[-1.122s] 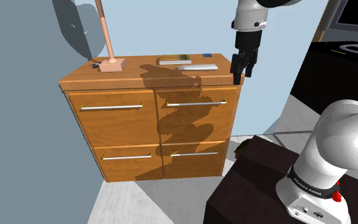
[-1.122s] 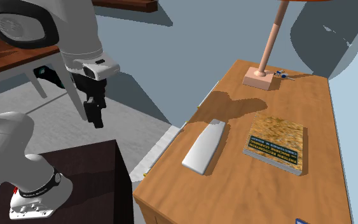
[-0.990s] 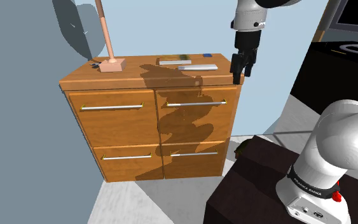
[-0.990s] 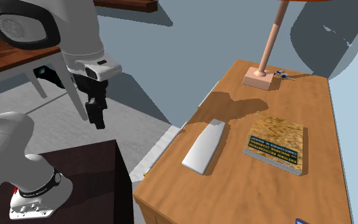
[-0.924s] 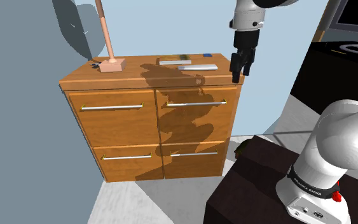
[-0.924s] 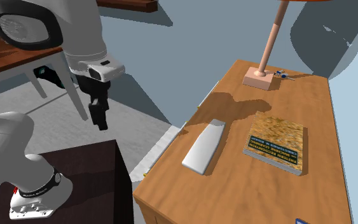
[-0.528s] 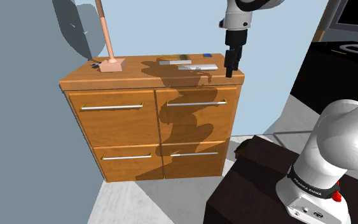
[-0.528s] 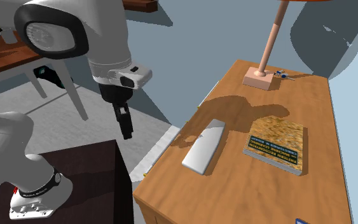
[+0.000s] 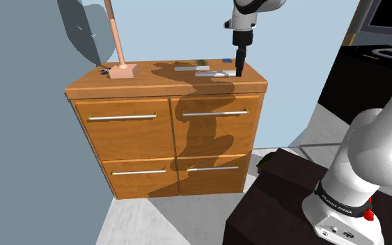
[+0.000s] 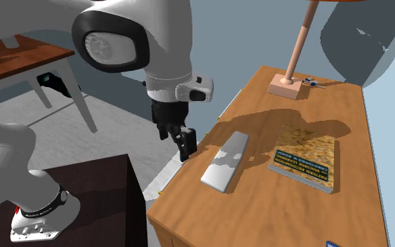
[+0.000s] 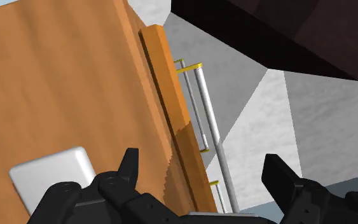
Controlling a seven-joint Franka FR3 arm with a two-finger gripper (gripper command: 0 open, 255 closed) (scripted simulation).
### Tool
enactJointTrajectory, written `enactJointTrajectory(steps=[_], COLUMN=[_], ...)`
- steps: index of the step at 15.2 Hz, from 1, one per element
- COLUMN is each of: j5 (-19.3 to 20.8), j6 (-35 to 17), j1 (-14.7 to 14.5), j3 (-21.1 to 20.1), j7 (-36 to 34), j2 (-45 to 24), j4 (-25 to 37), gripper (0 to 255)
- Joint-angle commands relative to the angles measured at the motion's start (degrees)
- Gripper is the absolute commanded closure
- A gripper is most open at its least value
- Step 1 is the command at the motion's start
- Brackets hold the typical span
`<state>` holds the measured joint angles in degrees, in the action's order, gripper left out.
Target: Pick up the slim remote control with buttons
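Two black fingers (image 11: 128,168) stand well apart with nothing between them; the gripper (image 10: 186,149) is released, pointing down. In the second exterior view it hangs left of centre, over the left edge of the wooden dresser (image 10: 259,203) top, just beside the remote (image 10: 225,160) and not touching it. In the shoulder view the gripper (image 9: 239,69) sits upper right of centre, above the remote (image 9: 214,72). The remote is slim, pale grey and flat on the wood; its rounded end (image 11: 53,175) shows beside one finger. A silver drawer handle (image 11: 209,121) runs under the top's edge. A book (image 10: 304,156) with a mottled brown cover lies right of the remote, apart from it; a pinkish lamp base (image 10: 285,87) stands upper right; the dark stand (image 10: 83,203) is lower left.
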<state>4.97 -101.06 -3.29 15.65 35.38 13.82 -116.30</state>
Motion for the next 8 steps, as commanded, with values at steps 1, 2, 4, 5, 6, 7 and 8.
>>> enactJointTrajectory(steps=[1,2,4,5,6,7,8], j5=[-1.1,-1.7,-3.2,-4.0,-4.9,-5.7,-6.6], j6=[-0.3,-0.3,-0.2,0.0,0.3,0.7,1.2], j1=[-0.4,-0.5,-0.5,-0.4,-0.2,0.0,0.3], j3=[1.2,1.7,2.4,2.7,2.8,2.9,2.9], j7=[5.2,7.5,12.2,14.5,16.8,19.0,21.1], j2=[-4.9,-7.2,-11.8,-14.2,-16.6,-19.0,-21.4], j4=[5.0,7.3,12.3,14.9,17.6,20.5,23.5], gripper=[0,0,0,0,0,0,0])
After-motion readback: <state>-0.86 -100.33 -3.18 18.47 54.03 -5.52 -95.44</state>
